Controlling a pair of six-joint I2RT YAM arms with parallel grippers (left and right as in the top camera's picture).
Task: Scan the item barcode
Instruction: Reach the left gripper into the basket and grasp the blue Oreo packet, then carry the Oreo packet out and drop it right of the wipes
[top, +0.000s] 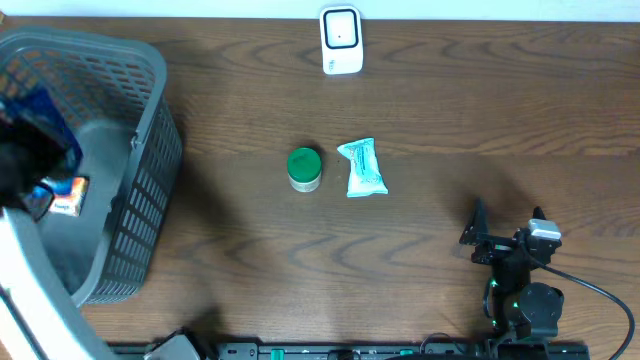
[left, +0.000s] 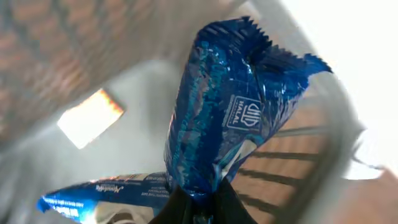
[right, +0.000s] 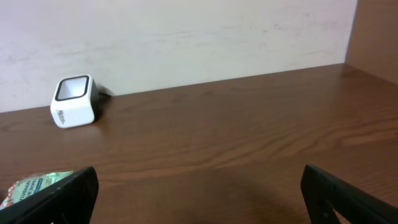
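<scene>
**Blue packet upright; scanner at top centre**

The glossy blue foil packet (left: 230, 112) stands upright at mid-frame in the left wrist view, crinkled, with its serrated seal uppermost. The white box scanner (top: 341, 40) sits on the tabletop (top: 450, 110), top centre overhead.

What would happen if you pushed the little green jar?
The green-lidded jar stands upright and looks squat, so it would probably slide on the smooth table rather than tip. If knocked onto its round side, it would likely roll.
</scene>
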